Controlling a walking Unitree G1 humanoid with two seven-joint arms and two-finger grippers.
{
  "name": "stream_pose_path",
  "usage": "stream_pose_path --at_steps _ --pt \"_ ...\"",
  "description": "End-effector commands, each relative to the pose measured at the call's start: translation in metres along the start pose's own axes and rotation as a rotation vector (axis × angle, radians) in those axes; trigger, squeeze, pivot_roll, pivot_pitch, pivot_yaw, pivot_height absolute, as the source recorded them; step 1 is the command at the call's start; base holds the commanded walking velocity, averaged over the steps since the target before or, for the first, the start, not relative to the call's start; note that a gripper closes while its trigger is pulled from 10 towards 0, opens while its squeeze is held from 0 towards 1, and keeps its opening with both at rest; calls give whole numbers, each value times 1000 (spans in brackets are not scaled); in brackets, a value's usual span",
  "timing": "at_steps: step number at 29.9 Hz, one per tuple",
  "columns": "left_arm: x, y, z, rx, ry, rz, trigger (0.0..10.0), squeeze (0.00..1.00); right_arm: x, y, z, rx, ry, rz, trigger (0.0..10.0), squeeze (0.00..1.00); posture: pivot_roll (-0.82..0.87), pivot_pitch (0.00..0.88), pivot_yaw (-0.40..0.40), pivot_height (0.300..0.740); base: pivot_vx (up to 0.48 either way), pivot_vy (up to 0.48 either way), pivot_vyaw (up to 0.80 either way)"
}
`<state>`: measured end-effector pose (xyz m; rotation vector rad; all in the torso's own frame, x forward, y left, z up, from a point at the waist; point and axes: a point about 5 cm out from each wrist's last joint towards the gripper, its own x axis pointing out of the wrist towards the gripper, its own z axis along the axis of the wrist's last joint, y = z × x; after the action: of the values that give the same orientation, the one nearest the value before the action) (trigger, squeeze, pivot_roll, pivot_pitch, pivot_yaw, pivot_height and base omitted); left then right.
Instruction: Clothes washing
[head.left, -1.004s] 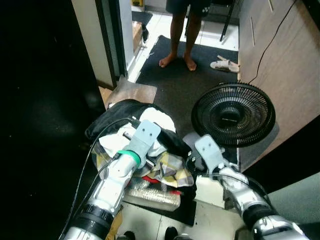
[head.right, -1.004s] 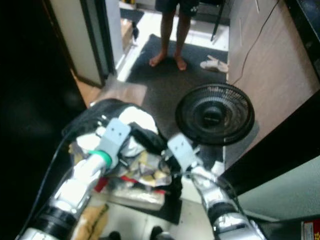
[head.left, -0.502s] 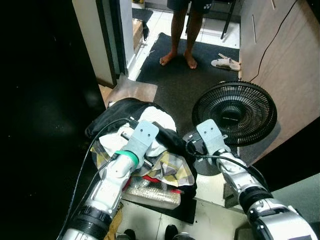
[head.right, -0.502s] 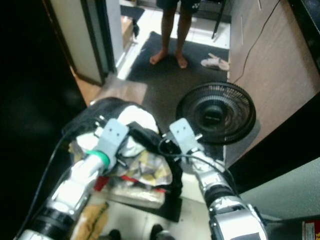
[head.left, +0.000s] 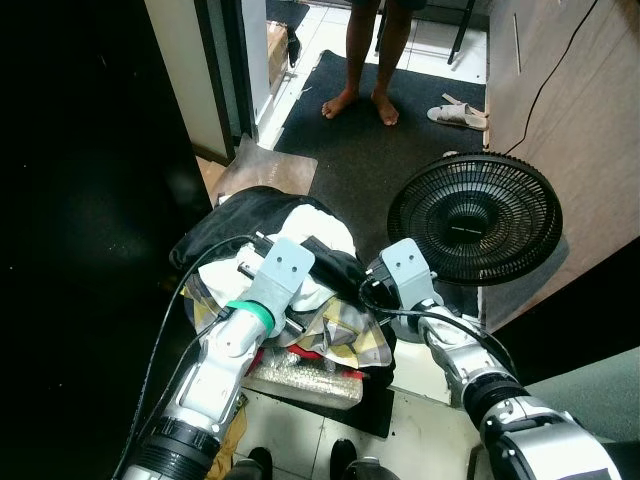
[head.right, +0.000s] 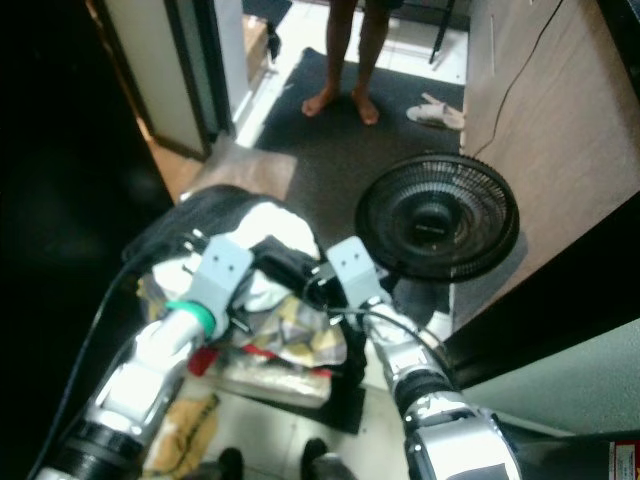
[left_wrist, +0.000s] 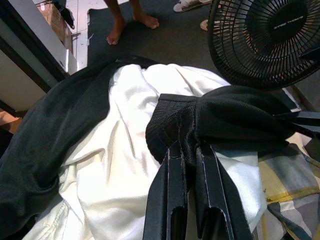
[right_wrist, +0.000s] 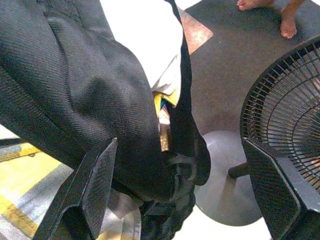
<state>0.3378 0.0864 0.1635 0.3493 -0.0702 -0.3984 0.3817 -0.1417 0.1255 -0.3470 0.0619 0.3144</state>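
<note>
A heap of clothes (head.left: 300, 290) lies on the floor in front of me: a white garment (left_wrist: 120, 150), a black garment (left_wrist: 235, 117) and a yellow-grey checked cloth (head.left: 350, 335). My left gripper (left_wrist: 186, 150) is over the heap, shut on a bunched fold of the black garment. My right gripper (right_wrist: 180, 142) stands open at the heap's right side. Its two fingers (right_wrist: 95, 185) are spread wide, and the black garment lies between them without being pinched.
A black floor fan (head.left: 475, 220) stands just right of the heap, close to my right arm. A person's bare feet (head.left: 360, 103) are on the dark mat (head.left: 370, 160) ahead, with sandals (head.left: 457, 112) nearby. A door frame (head.left: 200, 80) rises on the left. A wooden wall (head.left: 590, 120) is on the right.
My right gripper has moved left from beside the fan's base to the black garment at the heap's edge. The left gripper has kept its hold. The camera has tilted slightly.
</note>
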Motion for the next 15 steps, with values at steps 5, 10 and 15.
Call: stream_pose_path --at_steps 5,10,15 --pt "-6 -2 -8 -20 33 -1 10000 0 0 16 -2 67 -15 109 10000 0 69 374 41 740 0 0 0" --pt "-7 -2 -8 -21 38 1 10000 0 1 29 0 75 -36 170 10000 0 66 374 40 740 0 0 0" --pt "-6 -3 -7 -23 38 1 10000 0 0 31 -5 64 -16 170 10000 0 64 376 40 740 0 0 0"
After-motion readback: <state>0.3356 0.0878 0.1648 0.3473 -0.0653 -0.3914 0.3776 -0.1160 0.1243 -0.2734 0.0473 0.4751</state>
